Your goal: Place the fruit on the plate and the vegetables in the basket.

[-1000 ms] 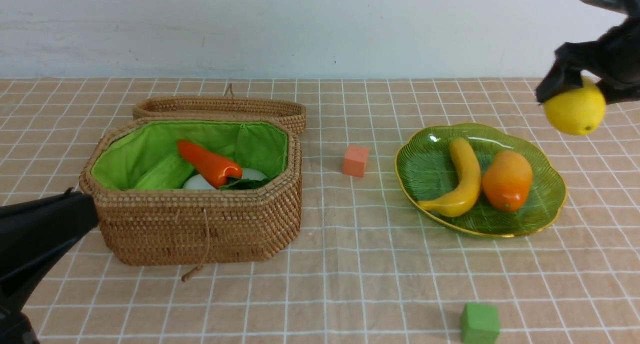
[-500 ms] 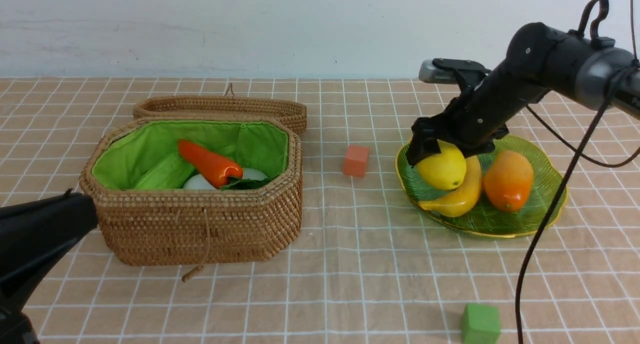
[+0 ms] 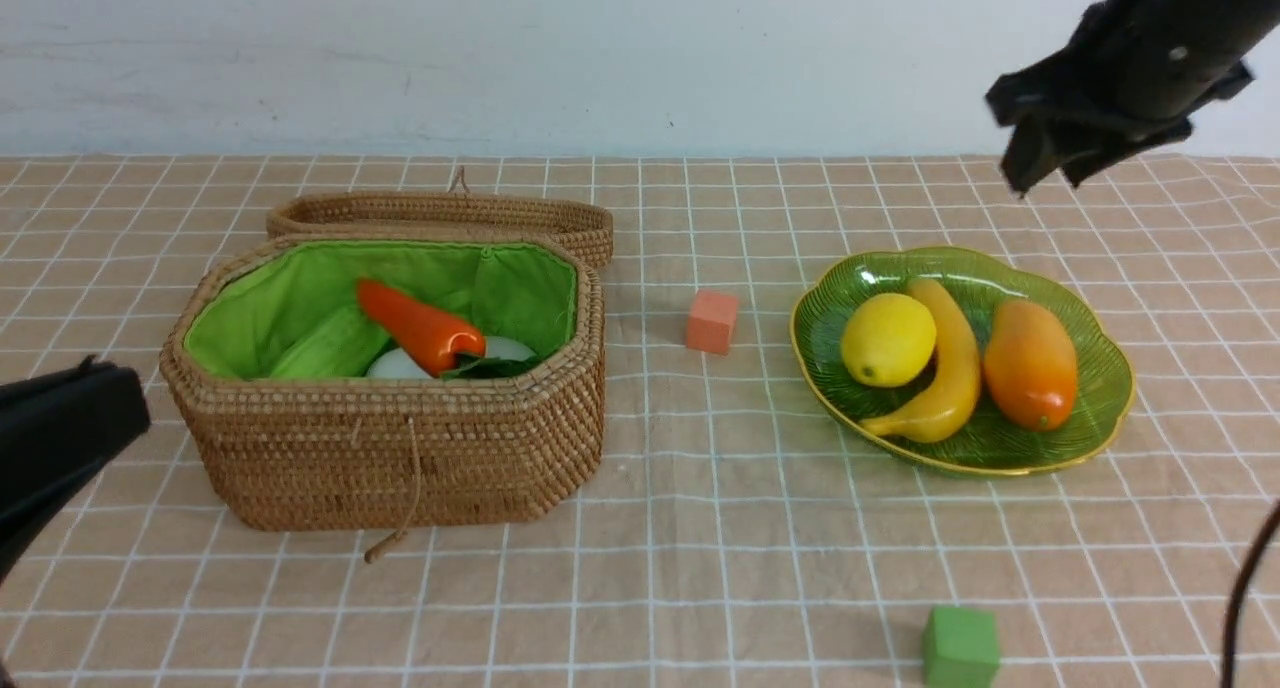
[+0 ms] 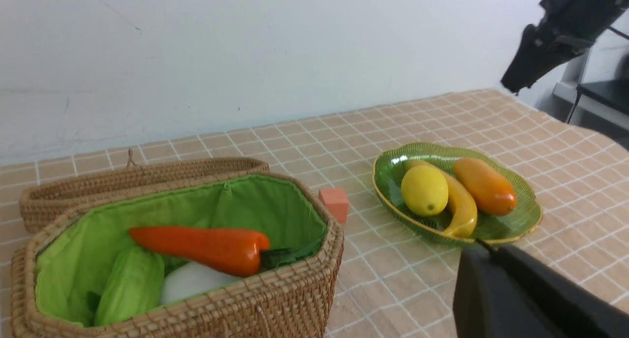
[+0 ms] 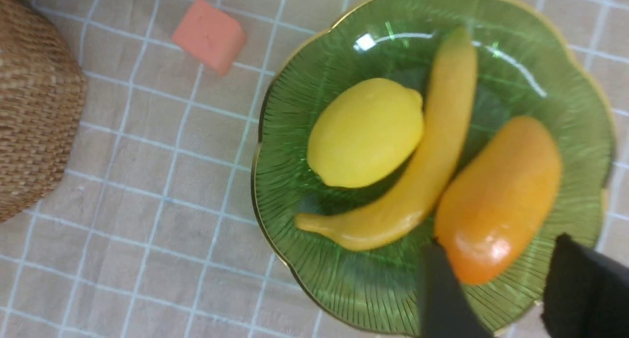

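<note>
Fruit side looks done: lemon (image 3: 887, 339), banana (image 3: 938, 368) and mango (image 3: 1030, 363) all lie in the green glass plate (image 3: 1100, 408), packed side by side, lemon tucked into the banana's inner curve, mango on its other side. That nesting plus the raised wavy rim should stop them rolling off.

Right hand (image 3: 1045, 168) hangs high above and behind the plate, empty; wrist view shows two fingers with a clear gap and nothing between them.

Left hand (image 3: 60, 438) hangs high beside the basket's left end, fully closed and holding nothing I can see.

Wicker basket (image 3: 400, 458) is open, lid (image 3: 440, 216) lying just behind it on the desk. Inside on the green lining: red-orange pepper (image 3: 418, 330) lying diagonally on top, pale green gourd (image 3: 325, 346) beside it, white radish (image 3: 400, 365) underneath. Eggplant not visible; either buried or hidden by the front wall, can't tell.

Orange cube (image 3: 711, 320) between basket and plate, green cube (image 3: 959, 647) near the front edge: distractors, leave them.

My read: sorting is essentially finished, pending the eggplant check.
</note>
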### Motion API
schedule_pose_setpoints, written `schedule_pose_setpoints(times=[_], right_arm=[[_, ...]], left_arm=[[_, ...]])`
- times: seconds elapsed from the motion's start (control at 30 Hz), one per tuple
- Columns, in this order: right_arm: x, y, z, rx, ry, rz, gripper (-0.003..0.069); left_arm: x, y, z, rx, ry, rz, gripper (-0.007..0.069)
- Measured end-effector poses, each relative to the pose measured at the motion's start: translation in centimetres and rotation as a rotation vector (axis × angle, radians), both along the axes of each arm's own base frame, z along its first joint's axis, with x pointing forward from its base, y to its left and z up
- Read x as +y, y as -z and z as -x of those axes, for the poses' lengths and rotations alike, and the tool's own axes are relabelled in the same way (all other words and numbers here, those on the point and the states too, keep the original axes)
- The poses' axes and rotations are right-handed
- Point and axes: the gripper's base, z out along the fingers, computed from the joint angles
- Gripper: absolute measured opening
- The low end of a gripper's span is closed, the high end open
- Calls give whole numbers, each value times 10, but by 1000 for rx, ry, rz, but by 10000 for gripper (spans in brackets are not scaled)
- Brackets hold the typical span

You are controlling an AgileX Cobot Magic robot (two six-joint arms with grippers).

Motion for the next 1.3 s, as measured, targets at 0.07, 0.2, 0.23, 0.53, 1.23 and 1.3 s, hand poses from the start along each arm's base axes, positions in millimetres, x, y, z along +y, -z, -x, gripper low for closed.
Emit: schedule_pose_setpoints(times=[0.07, 0.2, 0.23, 0.53, 1.23, 1.3], right_arm=[[-7, -27, 37, -50, 25, -10, 138], [-18, -44, 115, -67, 61, -27, -8], [-18, -44, 115, -65, 63, -28, -10], [-39, 6, 285, -209, 190, -145, -6], [-55, 143, 339, -857, 247, -246, 20], [-55, 163, 335, -801, 250, -227, 23]], left_arm=[[11, -3, 10, -31, -9, 44, -2], [29, 8, 27, -85, -21, 96, -2], [31, 10, 29, -89, -21, 99, -2], [36, 67, 32, -82, -36, 35, 10], [41, 90, 26, 47, -127, -57, 32], [41, 91, 26, 55, -133, -61, 36]])
